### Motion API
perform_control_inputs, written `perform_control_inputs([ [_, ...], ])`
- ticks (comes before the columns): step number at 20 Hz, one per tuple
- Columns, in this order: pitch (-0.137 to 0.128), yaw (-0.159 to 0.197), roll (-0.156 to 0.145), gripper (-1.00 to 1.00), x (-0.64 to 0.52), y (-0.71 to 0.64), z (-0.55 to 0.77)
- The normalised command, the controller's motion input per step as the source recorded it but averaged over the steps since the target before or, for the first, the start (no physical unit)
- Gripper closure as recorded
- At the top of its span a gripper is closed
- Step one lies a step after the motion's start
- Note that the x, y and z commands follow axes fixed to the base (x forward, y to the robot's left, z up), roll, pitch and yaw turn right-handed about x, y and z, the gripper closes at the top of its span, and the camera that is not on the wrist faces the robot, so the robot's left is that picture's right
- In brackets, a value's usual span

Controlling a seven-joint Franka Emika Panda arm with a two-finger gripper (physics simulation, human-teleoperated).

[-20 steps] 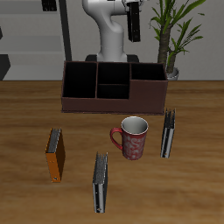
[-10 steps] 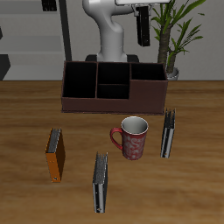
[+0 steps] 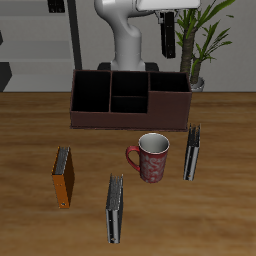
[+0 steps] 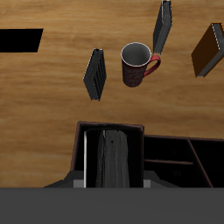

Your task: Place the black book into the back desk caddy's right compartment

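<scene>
My gripper point(image 3: 163, 17) is shut on the black book point(image 3: 163, 34), which hangs upright high in the air behind the back desk caddy point(image 3: 130, 118). The caddy is a long maroon-brown box at the table's back. In the wrist view the black book point(image 4: 114, 163) hangs directly over the caddy's right compartment point(image 4: 109, 140), the wide undivided end section. That compartment point(image 3: 169, 92) is at the caddy's end nearest the plant. The book is well above the caddy and does not touch it.
A red mug point(image 3: 153, 157) stands in front of the caddy. Two dark grey books point(image 3: 193, 152) point(image 3: 115, 207) and an orange-brown book point(image 3: 63, 176) stand nearer the table's front edge. A potted plant point(image 3: 200, 40) stands behind the caddy's end, close to the held book.
My gripper has carried the black book sideways toward the plant, from over the caddy's middle cells to over its wide end section. Nothing on the table has moved.
</scene>
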Motion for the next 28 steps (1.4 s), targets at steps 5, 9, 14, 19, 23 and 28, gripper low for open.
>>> perform_control_inputs([
  [5,0.015,-0.026,0.008,1.0,0.09,0.05,-0.11],
  [9,0.015,-0.019,0.026,1.0,0.1,0.06,-0.13],
  [14,0.025,-0.018,0.022,1.0,0.07,0.07,-0.18],
  [19,0.016,-0.001,0.027,1.0,0.01,0.06,-0.17],
  [23,0.031,-0.016,0.004,1.0,0.06,-0.03,-0.18],
  [28,0.012,0.003,0.012,1.0,0.0,0.0,-0.16],
])
